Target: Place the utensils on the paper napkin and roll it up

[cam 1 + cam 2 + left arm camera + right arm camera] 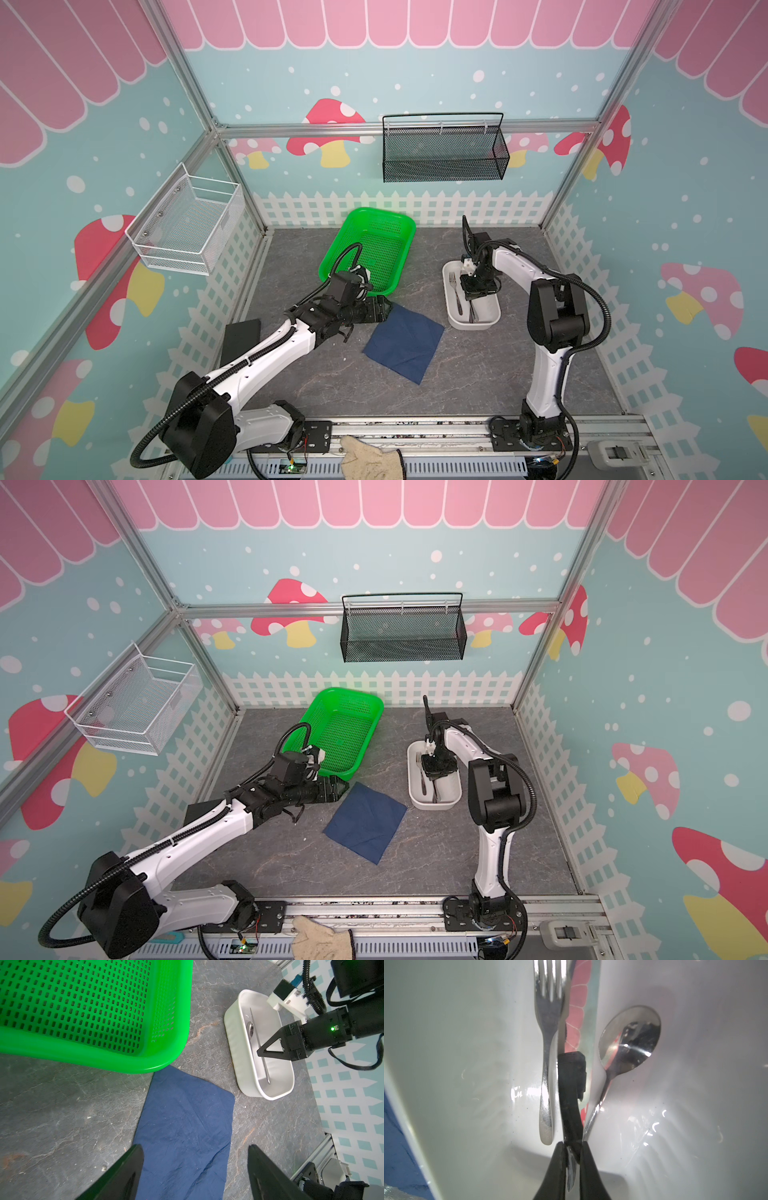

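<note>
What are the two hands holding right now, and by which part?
Right hand pinches a thin mirror-bright utensil, likely a knife, near its middle, on edge in the white tray. Left hand holds nothing.

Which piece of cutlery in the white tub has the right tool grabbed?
The knife in the middle, standing on edge in the right tool; the fork and spoon lie flat either side.

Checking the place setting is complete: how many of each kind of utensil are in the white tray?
Fork: 1
Spoon: 1
Knife: 1, gripped on edge by the right gripper
Total: 3, all within the white tray
</note>
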`<action>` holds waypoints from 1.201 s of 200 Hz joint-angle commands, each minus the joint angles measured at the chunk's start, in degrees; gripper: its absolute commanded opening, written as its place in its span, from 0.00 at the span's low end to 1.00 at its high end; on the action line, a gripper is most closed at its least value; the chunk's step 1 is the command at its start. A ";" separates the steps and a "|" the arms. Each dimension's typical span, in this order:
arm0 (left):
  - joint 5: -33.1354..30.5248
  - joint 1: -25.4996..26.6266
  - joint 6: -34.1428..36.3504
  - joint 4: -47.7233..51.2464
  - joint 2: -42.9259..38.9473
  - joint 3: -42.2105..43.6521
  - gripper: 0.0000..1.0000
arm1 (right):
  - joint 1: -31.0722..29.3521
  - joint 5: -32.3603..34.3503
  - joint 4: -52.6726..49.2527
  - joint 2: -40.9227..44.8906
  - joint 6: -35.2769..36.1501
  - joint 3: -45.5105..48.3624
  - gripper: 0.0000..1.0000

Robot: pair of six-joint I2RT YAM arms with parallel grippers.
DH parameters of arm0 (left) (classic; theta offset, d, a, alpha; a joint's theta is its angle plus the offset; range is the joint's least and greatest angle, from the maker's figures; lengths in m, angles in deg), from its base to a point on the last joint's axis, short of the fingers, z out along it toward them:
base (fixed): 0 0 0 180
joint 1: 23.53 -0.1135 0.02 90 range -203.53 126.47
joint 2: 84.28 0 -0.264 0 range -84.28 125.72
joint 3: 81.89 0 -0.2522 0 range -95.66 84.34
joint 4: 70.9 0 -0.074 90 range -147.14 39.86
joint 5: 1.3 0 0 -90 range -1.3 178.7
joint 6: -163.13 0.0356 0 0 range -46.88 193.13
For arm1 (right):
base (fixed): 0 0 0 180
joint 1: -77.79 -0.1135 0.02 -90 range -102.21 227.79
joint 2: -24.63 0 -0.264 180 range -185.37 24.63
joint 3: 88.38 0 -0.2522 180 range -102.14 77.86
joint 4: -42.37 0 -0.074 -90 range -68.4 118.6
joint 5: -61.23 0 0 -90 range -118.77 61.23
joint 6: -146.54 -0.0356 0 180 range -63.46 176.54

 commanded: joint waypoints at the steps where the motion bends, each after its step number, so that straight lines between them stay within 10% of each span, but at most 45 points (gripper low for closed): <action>1: -0.13 -0.29 0.62 1.00 -1.62 0.99 0.81 | -0.11 -0.47 -3.01 1.54 -1.49 -1.98 0.12; 87: 13.65 2.39 -7.38 -16.03 6.59 -2.04 0.79 | -0.62 -3.02 -1.64 4.50 -2.83 0.02 0.13; 168: 13.86 11.55 -10.67 -18.31 30.94 -22.70 0.79 | -0.63 -4.73 -0.22 6.07 -3.28 1.31 0.13; 240: 13.70 12.13 -10.91 -18.77 33.44 -24.68 0.78 | -0.87 -8.42 0.15 11.74 -3.19 3.82 0.13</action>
